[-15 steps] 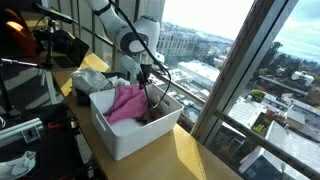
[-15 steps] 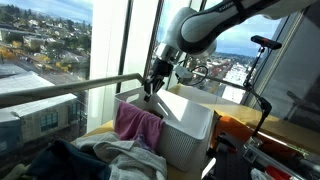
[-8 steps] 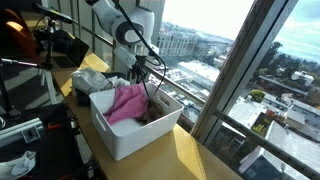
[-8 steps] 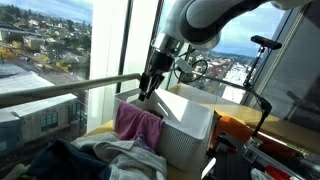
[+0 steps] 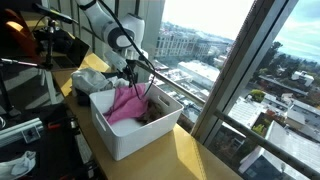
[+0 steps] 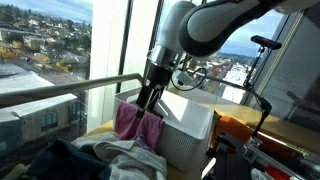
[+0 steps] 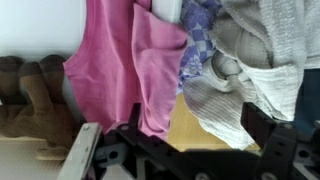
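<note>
Pink cloth (image 5: 124,103) (image 6: 136,122) is lying draped over the rim of the white bin (image 5: 128,140) (image 6: 192,128), part inside and part hanging down the outer wall in an exterior view. In the wrist view the pink cloth (image 7: 128,60) is filling the upper middle, its lower edge sitting just above the gap between the jaws.

Gripper (image 5: 133,76) (image 6: 148,100) (image 7: 178,152) is hovering right over the cloth at the bin rim. The jaws are standing wide apart in the wrist view, one on each side of the cloth's lower edge, gripping nothing. Cannot tell whether the fingertips are touching the fabric.

The bin is also holding a brown item (image 5: 152,114) (image 7: 30,100), lying just beside the pink cloth, to its left in the wrist view.

Outside the bin a grey knit garment (image 7: 250,75) and a blue checked cloth (image 7: 200,28) are lying bunched together to the right of the pink cloth in the wrist view, on the yellow tabletop (image 7: 187,125) (image 5: 190,152). A heap of pale clothes (image 6: 120,158) is sitting near the camera by the bin wall. The bin is standing next to a big window (image 5: 250,70)
</note>
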{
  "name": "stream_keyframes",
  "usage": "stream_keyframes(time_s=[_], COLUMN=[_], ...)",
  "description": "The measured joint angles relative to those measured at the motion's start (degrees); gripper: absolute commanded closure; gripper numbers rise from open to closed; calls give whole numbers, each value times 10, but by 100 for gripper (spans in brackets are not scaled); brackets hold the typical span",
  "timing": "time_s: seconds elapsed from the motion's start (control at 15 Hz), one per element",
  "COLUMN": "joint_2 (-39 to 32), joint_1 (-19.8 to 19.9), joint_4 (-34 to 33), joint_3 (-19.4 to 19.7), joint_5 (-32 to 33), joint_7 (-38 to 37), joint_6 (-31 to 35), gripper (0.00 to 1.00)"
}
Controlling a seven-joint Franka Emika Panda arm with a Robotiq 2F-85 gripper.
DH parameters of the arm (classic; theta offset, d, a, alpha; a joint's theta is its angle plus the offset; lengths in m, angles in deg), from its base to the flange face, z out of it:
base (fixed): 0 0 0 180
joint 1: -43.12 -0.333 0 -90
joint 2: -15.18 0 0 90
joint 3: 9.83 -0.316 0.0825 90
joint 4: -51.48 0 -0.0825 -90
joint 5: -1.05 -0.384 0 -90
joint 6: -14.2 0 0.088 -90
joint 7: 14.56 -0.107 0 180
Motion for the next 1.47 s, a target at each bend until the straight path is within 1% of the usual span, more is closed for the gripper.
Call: stream_keyframes(time_s=[0.13, 0.2, 0.27, 0.33, 0.4, 0.53, 1.0, 1.07, 1.2, 1.47], joint_2=[-7, -10, -13, -15, -17, -19, -20, -20, -19, -19], joint_1=[0, 0, 0, 0, 0, 0, 0, 0, 0, -1], joint_4=[3, 4, 4, 4, 4, 4, 4, 4, 4, 4], joint_3=[0, 1, 1, 2, 2, 2, 8, 9, 10, 10], joint_5=[0, 1, 1, 1, 2, 2, 3, 3, 4, 7], joint_7=[0, 0, 0, 0, 0, 0, 0, 0, 0, 0], joint_6=[0, 0, 0, 0, 0, 0, 0, 1, 1, 1], gripper=[0, 3, 26, 27, 32, 49, 100, 100, 96, 96])
